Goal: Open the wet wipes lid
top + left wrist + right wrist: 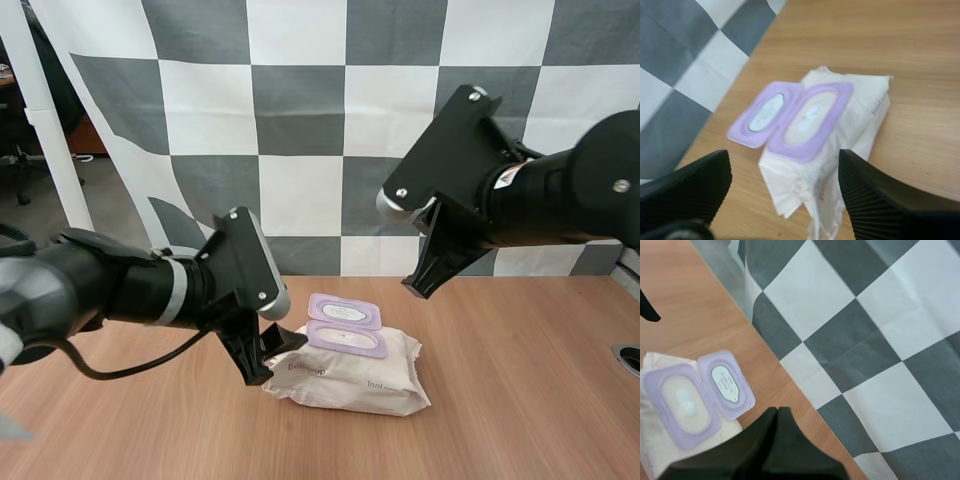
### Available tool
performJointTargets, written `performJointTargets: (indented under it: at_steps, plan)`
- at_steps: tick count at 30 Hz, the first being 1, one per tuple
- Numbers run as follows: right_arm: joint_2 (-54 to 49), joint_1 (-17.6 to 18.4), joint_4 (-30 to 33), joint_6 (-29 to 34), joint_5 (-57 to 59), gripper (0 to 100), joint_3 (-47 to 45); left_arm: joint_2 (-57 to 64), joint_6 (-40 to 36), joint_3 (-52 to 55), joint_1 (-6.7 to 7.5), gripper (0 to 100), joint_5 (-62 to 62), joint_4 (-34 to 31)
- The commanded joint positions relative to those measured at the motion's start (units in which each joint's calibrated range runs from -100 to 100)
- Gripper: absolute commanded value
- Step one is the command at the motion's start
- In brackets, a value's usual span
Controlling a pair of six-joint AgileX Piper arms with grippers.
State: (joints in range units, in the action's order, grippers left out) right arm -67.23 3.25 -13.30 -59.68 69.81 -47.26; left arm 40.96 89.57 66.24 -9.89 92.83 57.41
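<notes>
Ribbed black fingers (695, 185) of the left gripper (784, 159) are held apart and released, with the near end of the wet wipes pack (840, 125) seen between them; nothing is pinched. Such a stance is judged to suit steadying the pack or letting it go. On the wooden table (520, 400) the pack is laid flat. Its purple lid (344, 311) is folded fully back toward 12 o'clock, flat beside the oval opening (345, 340), so the task is judged done. The left arm is reached in low from 9 o'clock of the pack. The right gripper (422, 283) is held raised at 1 o'clock of the pack, well apart from it. Its fingers are clenched together on nothing and pointed down.
</notes>
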Motion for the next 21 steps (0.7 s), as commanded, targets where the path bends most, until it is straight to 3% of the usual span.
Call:
performJointTargets:
  at_steps: [1,2,3,5,6,13,15,18,21]
  plan:
    - [-16.22,0.01,-2.03,12.77,-0.48,0,0.05,24.97,-8.65,-4.53,-2.79,100,7.17,1.29]
    - [-16.22,0.01,-2.66,12.77,-0.69,0,0.05,26.96,-9.56,-5.04,-3.10,91,7.17,2.41]
    - [-16.35,0.01,-3.00,12.77,-1.08,0,0.05,29.09,-10.20,-5.62,-3.41,71,7.17,3.40]
    - [-16.85,0.01,-3.09,12.77,-1.88,0,0.05,32.15,-11.86,-5.75,-3.39,16,7.17,4.84]
    - [-17.27,0.01,-2.63,12.77,-2.46,0,0.05,33.49,-13.03,-5.75,-3.39,1,7.17,5.42]
    - [-19.73,0.01,4.68,13.61,-4.61,0,-1.17,35.22,-23.69,-5.82,-2.94,0,7.17,2.86]
    - [-21.08,0.01,6.28,14.34,-4.88,0,-2.74,35.88,-26.09,-5.82,-1.74,0,2.44,-0.42]
    - [-24.63,-0.06,7.31,14.62,-7.98,0,-6.55,38.82,-31.37,-5.82,2.37,0,-11.26,-7.94]
    - [-28.77,-1.05,7.31,15.64,-12.01,0,-10.75,42.18,-36.90,-5.82,5.40,0,-18.46,-13.87]
